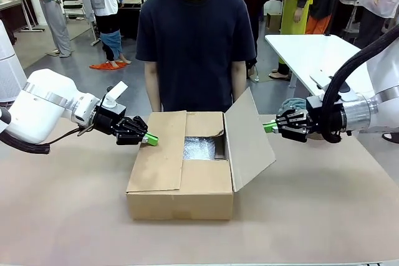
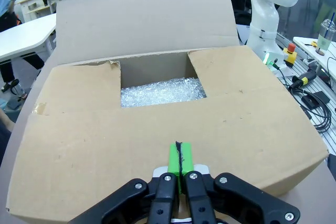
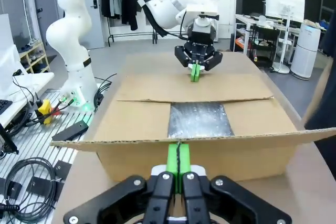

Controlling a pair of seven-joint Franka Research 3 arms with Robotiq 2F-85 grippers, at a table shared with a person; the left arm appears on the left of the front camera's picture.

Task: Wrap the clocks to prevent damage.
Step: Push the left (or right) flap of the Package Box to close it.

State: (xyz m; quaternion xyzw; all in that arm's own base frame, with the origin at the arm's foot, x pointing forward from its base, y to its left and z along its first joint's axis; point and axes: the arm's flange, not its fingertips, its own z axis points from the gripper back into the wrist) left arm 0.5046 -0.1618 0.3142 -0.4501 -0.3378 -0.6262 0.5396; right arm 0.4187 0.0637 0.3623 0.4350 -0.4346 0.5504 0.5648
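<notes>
Closed, empty left gripper (image 1: 151, 140) and right gripper (image 1: 269, 127) either side of upward-facing cardboard box (image 1: 157, 166)

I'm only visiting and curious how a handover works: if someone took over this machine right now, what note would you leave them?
Left claw: shut, empty, tip at the left flap of the cardboard box, which lies flat.
Right claw: shut, empty, just outside the upright right flap.
Things: bubble wrap shows through the gap in the box top; whatever lies under it is hidden. A person stands behind the box.
Done: wrap is in the box and the left flap is down.
Left: probably folding the right flap down to close the box.
</notes>
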